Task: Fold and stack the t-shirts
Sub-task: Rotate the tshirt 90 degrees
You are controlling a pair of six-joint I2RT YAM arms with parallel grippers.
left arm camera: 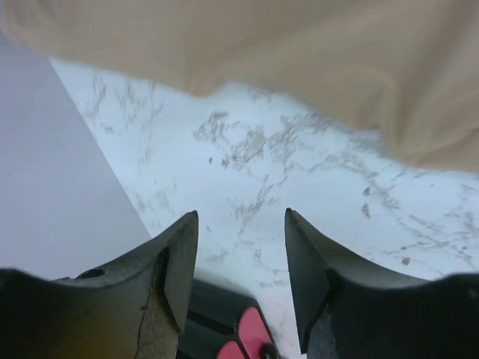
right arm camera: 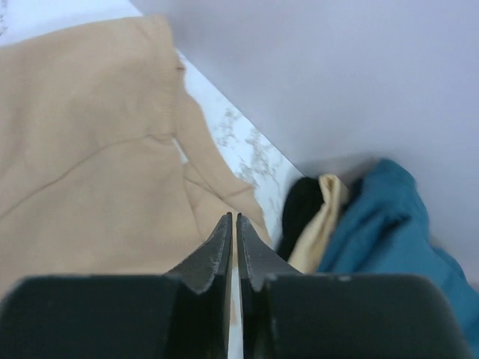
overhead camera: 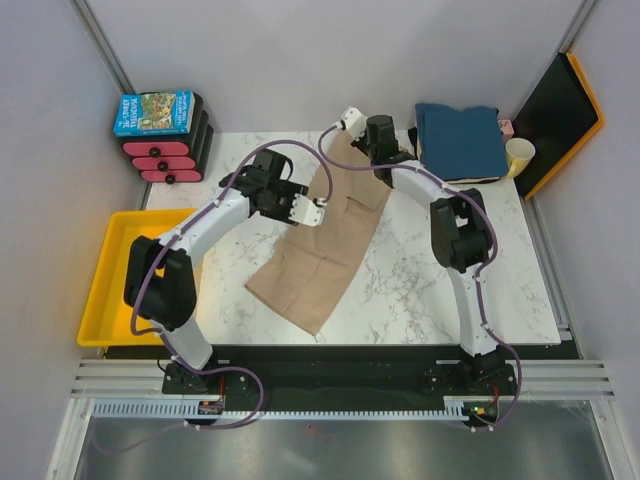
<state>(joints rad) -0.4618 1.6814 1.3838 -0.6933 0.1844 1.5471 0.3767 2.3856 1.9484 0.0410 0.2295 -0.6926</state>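
On the white marbled tabletop (overhead camera: 420, 280) we saw the long tan-beige cloth t-shirt (overhead camera: 325, 245); left end effector (left arm camera: 241, 258) stood released, right end effector (right arm camera: 233, 228) nearly clenched, grasping nothing.

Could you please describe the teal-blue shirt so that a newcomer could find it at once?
Start at the marble table and go to its far right corner. There the teal-blue shirt lies folded atop a small stack, beside a pale yellow cup. Unlike the long tan shirt spread mid-table, it is compact, square and dark blue.

Long shirt (overhead camera: 322, 235) mid-table; shirt stack (overhead camera: 458, 140) perhaps far-right.
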